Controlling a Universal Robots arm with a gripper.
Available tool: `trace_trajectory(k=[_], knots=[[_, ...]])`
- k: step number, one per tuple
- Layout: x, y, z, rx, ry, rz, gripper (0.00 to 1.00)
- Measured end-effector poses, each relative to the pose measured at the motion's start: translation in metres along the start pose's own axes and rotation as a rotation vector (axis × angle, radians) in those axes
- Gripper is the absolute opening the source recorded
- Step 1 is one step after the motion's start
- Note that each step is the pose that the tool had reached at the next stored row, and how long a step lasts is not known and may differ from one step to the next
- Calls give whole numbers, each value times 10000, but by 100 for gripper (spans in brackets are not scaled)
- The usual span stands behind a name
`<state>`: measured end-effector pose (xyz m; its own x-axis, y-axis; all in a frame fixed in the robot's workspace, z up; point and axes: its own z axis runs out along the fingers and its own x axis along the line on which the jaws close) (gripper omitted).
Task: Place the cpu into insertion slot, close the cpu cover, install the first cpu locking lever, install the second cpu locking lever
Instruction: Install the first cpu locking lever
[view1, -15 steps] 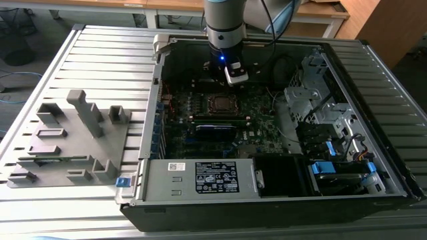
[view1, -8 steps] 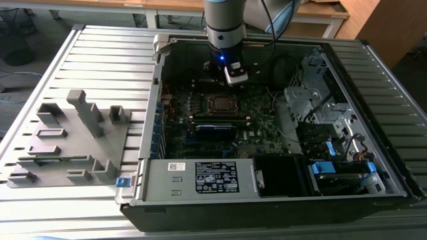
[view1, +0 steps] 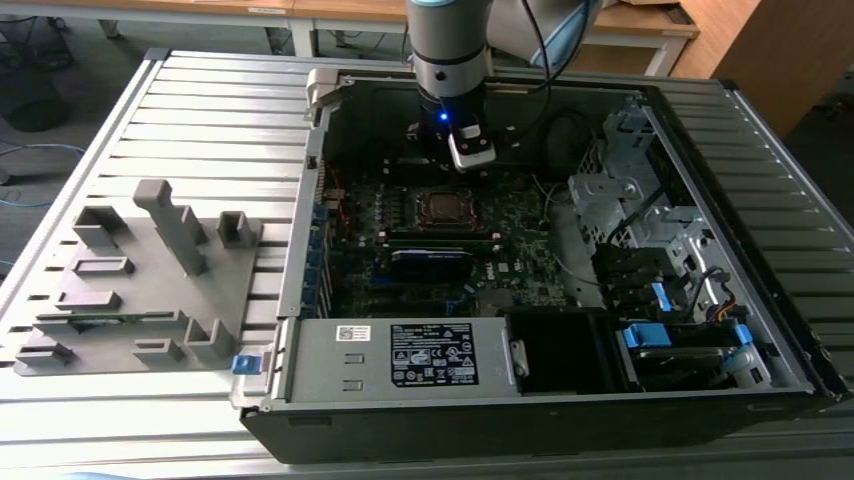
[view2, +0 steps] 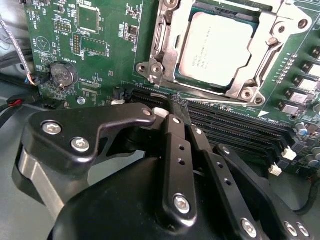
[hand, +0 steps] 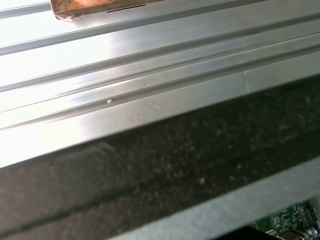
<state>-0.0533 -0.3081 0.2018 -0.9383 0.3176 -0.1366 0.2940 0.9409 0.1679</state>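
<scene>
Claw: the claw (view2: 179, 111) is clenched, with nothing seen between its fingers. It hangs inside the open computer case (view1: 534, 425), low over the green board (view2: 100, 45) and near the socket.
Chip: the chip (view2: 220, 47) lies flat in the socket (view2: 150, 67), near the middle of the board.
Cover: the cover (view2: 165, 45) appears folded down around the chip. Whether either lever is hooked cannot be told.
Step in hand: judged to be lever work, since chip and cover look settled.
Doing it well: press the clenched tip on the lever alone, steadily down and under its hook. Keep off the chip's top and the long black slots (view2: 235, 127) between claw and socket.
Surface: a ribbed metal desk (view1: 200, 110). The case fills its half on the exterior view's right, and a grey holder block (view1: 147, 280) sits toward the opposite edge.
Room: wooden furniture (view1: 761, 50) stands beyond the desk's far edge, on a grey floor.
</scene>
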Motion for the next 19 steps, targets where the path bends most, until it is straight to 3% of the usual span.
trace_trajectory(k=[5, 12, 19], knots=[[1, -2, 7, -37, -37, -3, 11], [8, -15, 18, -153, -7, -5, 11], [9, -18, 21, -168, 0, -11, 11]])
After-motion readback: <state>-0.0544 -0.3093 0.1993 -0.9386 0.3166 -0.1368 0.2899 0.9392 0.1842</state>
